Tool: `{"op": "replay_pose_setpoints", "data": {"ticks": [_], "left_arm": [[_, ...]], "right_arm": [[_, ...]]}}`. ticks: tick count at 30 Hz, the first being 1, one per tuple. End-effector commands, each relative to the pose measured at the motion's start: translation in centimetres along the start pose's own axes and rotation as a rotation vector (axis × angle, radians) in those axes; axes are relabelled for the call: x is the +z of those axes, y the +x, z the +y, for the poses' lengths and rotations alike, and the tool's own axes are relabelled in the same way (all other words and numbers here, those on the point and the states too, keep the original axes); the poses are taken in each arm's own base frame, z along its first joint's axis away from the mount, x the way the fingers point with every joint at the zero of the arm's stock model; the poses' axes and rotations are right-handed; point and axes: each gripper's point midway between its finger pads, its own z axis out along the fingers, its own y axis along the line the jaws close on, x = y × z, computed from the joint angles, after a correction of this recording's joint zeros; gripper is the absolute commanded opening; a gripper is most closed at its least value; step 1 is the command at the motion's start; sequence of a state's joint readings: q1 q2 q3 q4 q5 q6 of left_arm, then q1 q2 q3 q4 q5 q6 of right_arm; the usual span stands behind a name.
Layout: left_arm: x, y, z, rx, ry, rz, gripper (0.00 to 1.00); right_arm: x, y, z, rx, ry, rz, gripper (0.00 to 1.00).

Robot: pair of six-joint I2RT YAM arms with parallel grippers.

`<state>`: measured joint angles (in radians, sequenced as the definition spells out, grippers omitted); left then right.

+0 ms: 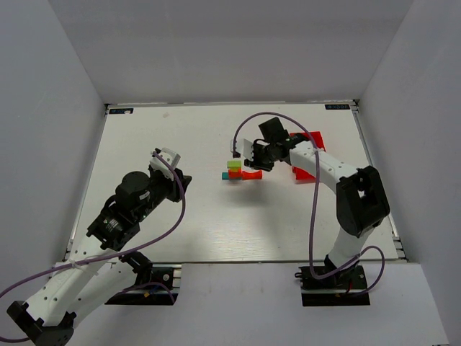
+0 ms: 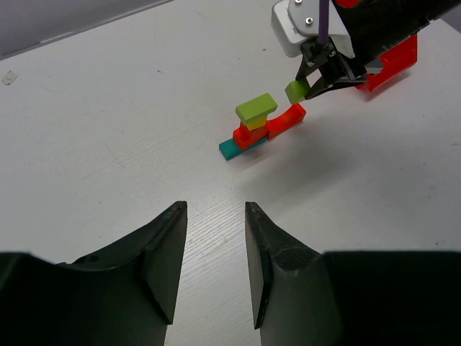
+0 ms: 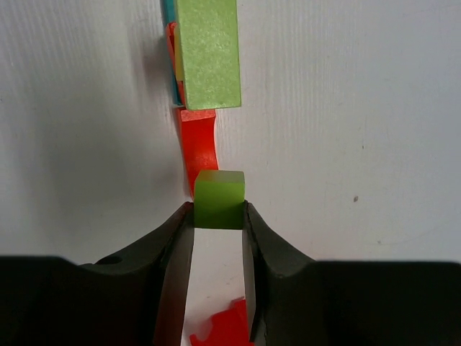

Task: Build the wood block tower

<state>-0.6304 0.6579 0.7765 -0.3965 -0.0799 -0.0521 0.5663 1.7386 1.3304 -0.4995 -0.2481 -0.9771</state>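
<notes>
The wood block tower [image 1: 234, 170] stands mid-table: a teal bar [image 2: 232, 149] at the bottom, a red cube [image 2: 248, 136], a yellow piece [image 2: 256, 123] and a flat lime-green block [image 2: 256, 107] on top. A red arch piece [image 2: 286, 120] lies against its right side. My right gripper [image 3: 218, 209] is shut on a lime-green cube [image 3: 218, 196] and holds it above the red arch [image 3: 198, 144], just right of the tower; the held cube also shows in the left wrist view [image 2: 295, 91]. My left gripper [image 2: 215, 210] is open and empty, well left of and nearer than the tower.
A red plastic bin [image 1: 308, 155] sits behind and under the right arm, right of the tower; it also shows in the left wrist view [image 2: 392, 61]. White walls enclose the table on three sides.
</notes>
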Motion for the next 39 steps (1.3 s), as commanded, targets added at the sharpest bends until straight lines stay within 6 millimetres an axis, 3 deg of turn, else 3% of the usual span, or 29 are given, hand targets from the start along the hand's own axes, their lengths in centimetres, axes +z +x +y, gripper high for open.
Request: {"op": "replay_pose_setpoints", "data": {"ticks": [1,18,27,39], "left_arm": [[-0.2,0.0,0.1,-0.003,0.000,-0.002,0.48],[-0.2,0.0,0.1,-0.003,0.000,-0.002,0.48],[-0.2,0.0,0.2,-0.003,-0.009,-0.002,0.48],[-0.2,0.0,0.2,-0.003,-0.009,-0.002,0.48]], "right_arm": [[0.6,0.1,-0.4,-0.003,-0.038,-0.009,0.08],[1.6,0.0,-0.3,0.013,-0.125,-0.093,0.08],[0.3,-0.4,-1.6,0.007,-0.091,-0.116,0.08],[2.0,1.0,-0.6,0.035,-0.137,-0.094,0.10]]}}
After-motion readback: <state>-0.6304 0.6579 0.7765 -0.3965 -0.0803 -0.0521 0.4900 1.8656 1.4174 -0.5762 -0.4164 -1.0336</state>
